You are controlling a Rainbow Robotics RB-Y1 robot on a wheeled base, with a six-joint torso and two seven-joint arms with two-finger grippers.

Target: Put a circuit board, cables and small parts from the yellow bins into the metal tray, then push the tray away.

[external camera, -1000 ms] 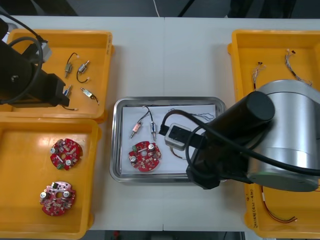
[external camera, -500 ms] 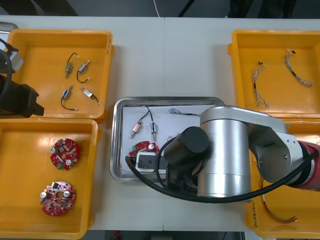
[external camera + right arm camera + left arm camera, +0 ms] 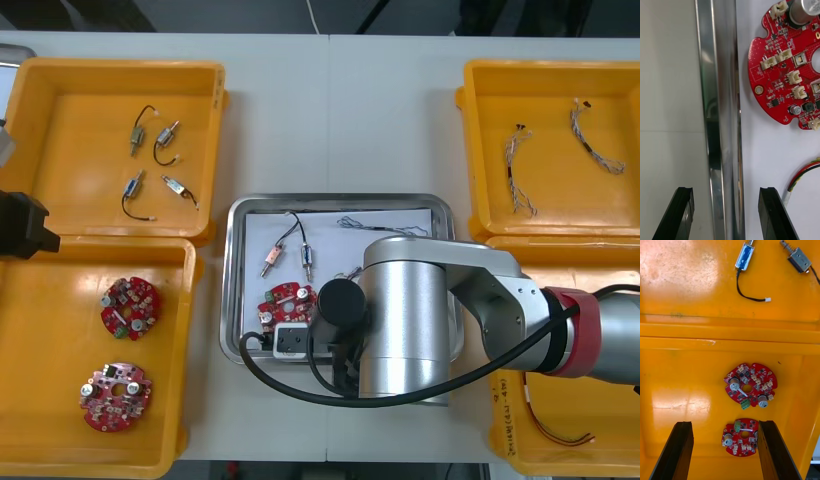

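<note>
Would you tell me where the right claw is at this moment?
In the right wrist view the right claw, open, straddles the metal tray's near rim, one finger over the table, the other inside, near the red circuit board.

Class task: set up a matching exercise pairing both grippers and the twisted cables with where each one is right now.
Things:
1 right gripper
2 left gripper
3 twisted cables

Places:
a in the far right yellow bin
b open, astride the near rim of the metal tray
c open, over a left yellow bin holding two circuit boards

Pairs: 1-b; 2-c; 3-a
</note>
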